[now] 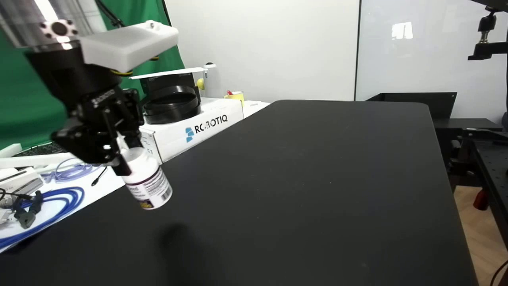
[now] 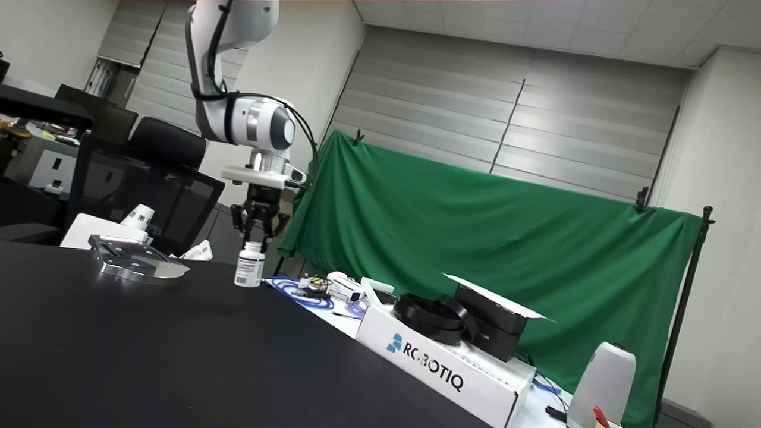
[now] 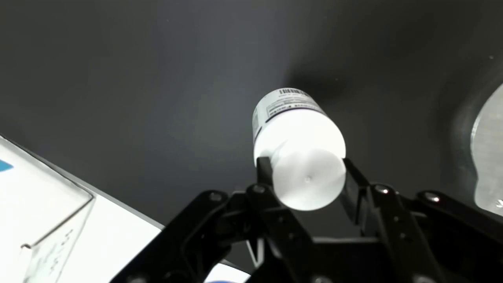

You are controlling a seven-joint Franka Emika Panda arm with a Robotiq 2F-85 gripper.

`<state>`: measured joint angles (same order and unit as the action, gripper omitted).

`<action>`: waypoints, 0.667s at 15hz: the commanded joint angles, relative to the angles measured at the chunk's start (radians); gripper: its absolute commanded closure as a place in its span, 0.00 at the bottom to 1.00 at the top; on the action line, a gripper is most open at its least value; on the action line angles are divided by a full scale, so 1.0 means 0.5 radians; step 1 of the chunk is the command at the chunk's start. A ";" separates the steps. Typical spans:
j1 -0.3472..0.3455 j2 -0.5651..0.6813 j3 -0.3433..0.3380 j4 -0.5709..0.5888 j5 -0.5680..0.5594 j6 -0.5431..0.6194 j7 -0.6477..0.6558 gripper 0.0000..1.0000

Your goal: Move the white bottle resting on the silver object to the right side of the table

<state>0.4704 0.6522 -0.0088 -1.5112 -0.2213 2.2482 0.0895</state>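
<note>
The white bottle (image 1: 151, 188) has a printed label and a white cap. It also shows in an exterior view (image 2: 249, 267) and in the wrist view (image 3: 298, 125). My gripper (image 3: 306, 167) is shut on the bottle around its cap end, one finger on each side. The gripper shows in both exterior views (image 1: 127, 157) (image 2: 255, 242). The bottle hangs about upright above the black table (image 1: 317, 178), with a shadow below it. The silver object (image 2: 140, 261) lies on the table, apart from the bottle; its edge shows in the wrist view (image 3: 491, 153).
A white printed box (image 1: 198, 127) with black rings (image 1: 172, 105) on it stands along the table's edge. Beside it a white surface holds blue cables (image 1: 59, 206) and small devices. A black chair (image 2: 142, 178) stands behind the table.
</note>
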 commanded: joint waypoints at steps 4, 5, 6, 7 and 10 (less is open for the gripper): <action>-0.262 -0.222 0.003 -0.424 -0.042 0.200 0.150 0.81; -0.296 -0.238 -0.006 -0.465 -0.046 0.245 0.162 0.81; -0.326 -0.245 -0.008 -0.495 -0.044 0.292 0.164 0.81; -0.357 -0.249 -0.004 -0.525 -0.034 0.342 0.155 0.81; -0.414 -0.238 0.003 -0.578 -0.003 0.431 0.158 0.81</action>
<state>0.2819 0.5663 -0.0124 -1.7398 -0.2236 2.4240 0.1245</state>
